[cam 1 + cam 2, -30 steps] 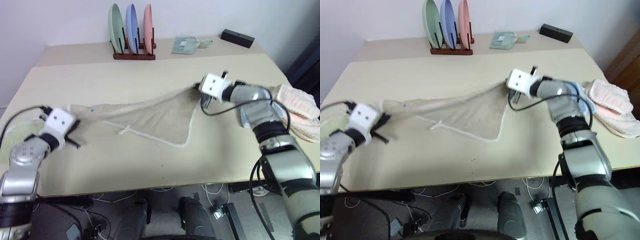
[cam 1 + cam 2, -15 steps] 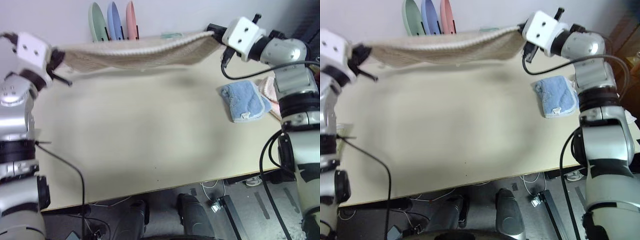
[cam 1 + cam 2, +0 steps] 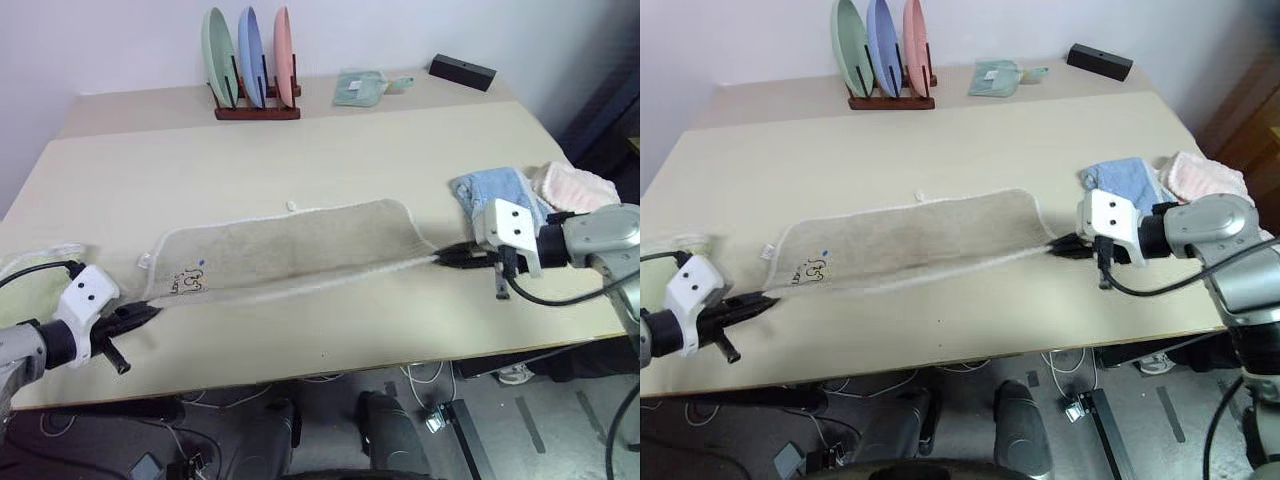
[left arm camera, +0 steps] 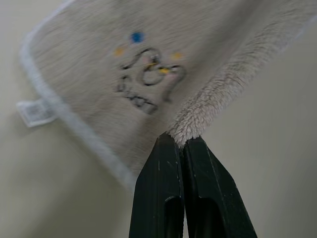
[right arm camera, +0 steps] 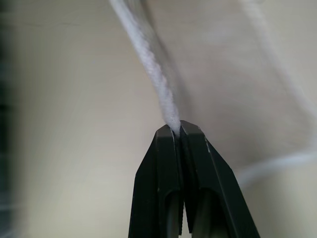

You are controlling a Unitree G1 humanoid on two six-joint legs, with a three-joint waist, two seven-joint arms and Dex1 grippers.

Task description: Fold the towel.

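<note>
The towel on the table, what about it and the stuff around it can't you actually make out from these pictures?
- The towel's embroidered mark: blurred in the left wrist view, too small in the head views; wording unreadable.
- Its white tag: print blurred in the left wrist view.
- The pink towel: partly hidden by the right arm and blue towel.
- The light green towel: cut off by the left eye view's edge.
- How much cloth sits inside either shut jaws: covered by the fingers.

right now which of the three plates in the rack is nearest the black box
The pink plate, at the rack's right end; the blue and green plates stand farther from the black box.
</note>
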